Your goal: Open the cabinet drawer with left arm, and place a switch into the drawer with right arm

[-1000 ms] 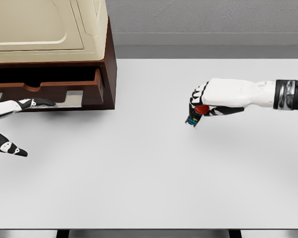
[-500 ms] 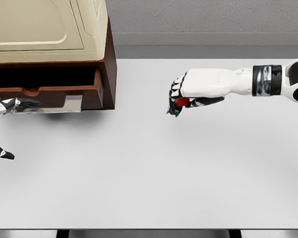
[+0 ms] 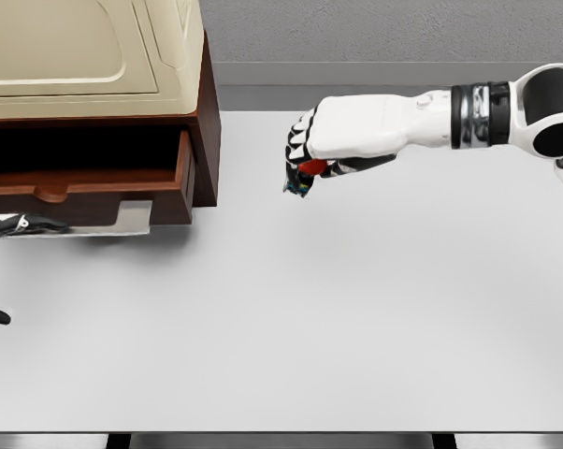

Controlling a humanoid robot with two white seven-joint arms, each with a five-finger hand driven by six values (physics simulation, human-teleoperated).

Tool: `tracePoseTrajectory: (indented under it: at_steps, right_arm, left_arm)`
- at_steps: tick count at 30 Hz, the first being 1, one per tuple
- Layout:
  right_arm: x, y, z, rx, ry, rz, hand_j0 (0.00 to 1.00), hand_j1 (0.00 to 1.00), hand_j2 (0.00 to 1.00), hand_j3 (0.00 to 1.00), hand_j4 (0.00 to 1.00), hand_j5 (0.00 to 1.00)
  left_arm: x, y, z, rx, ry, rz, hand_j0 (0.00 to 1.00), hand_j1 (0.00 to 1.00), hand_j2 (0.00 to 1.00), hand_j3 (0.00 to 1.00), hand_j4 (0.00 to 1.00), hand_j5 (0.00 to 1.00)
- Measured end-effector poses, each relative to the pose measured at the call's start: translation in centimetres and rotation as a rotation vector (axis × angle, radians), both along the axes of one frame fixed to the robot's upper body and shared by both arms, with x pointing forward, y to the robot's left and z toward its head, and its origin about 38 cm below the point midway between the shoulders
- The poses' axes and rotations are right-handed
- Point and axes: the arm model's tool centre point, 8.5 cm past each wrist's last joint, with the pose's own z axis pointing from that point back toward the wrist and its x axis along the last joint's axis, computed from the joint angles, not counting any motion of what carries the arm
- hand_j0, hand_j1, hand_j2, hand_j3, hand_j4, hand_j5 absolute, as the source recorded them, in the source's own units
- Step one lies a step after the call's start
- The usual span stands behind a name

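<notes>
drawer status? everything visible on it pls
The drawer is pulled partly out of the dark brown cabinet, under its cream top. Reddish-brown wood look, with a rounded notch in the front's top edge and a pale flat piece below the front. Its interior is in shadow, contents not discernible. The left hand shows at its lower left edge; contact is unclear. It sits at the white table's far left.

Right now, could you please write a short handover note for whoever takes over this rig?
Left robot hand: at the picture's left edge, fingers open, by the metal handle under the drawer front, holding nothing.
Right robot hand: shut on the switch, raised above the white table, to the right of the cabinet.
Done: the drawer is pulled out, its cavity open and dark; the switch is picked up.
Left: carry the switch over the open drawer, release it inside, withdraw the right arm.
</notes>
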Motion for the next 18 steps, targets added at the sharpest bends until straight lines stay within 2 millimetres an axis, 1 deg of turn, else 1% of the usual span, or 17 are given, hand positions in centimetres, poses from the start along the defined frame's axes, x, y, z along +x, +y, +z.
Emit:
tracePoseTrajectory:
  at_steps: [3, 6, 9, 12, 14, 18]
  right_arm:
    - [-0.1, 1.1, 0.6, -0.002, -0.013, 0.026, 0.47, 0.47, 0.47, 0.47, 0.47, 0.47]
    - [-0.1, 1.8, 1.4, -0.002, -0.031, 0.043, 0.47, 0.47, 0.47, 0.47, 0.47, 0.47]
    - [-0.2, 3.0, 2.5, 0.003, -0.055, 0.072, 0.47, 0.47, 0.47, 0.47, 0.47, 0.47]
    - [-0.5, 4.4, 3.2, 0.006, -0.071, 0.104, 0.47, 0.47, 0.47, 0.47, 0.47, 0.47]
    - [-0.7, 5.5, 3.6, 0.007, -0.077, 0.129, 0.47, 0.47, 0.47, 0.47, 0.47, 0.47]
    - [-1.0, 7.0, 4.3, 0.012, -0.093, 0.165, 0.47, 0.47, 0.47, 0.47, 0.47, 0.47]
  left_arm:
    - [-0.3, 0.1, 0.7, 0.059, -0.056, -0.070, 1.00, 1.00, 1.00, 1.00, 1.00, 1.00]
    - [-0.2, 0.5, 1.6, 0.082, -0.093, -0.084, 1.00, 1.00, 1.00, 1.00, 1.00, 1.00]
    - [0.5, 0.4, 3.5, 0.084, -0.167, -0.087, 1.00, 1.00, 1.00, 1.00, 1.00, 1.00]
    - [1.0, 0.5, 5.5, 0.051, -0.221, -0.060, 1.00, 1.00, 1.00, 1.00, 1.00, 1.00]
    - [1.2, 0.5, 6.4, 0.028, -0.241, -0.046, 1.00, 1.00, 1.00, 1.00, 1.00, 1.00]
    - [1.5, 0.3, 7.7, 0.010, -0.276, -0.043, 1.00, 1.00, 1.00, 1.00, 1.00, 1.00]
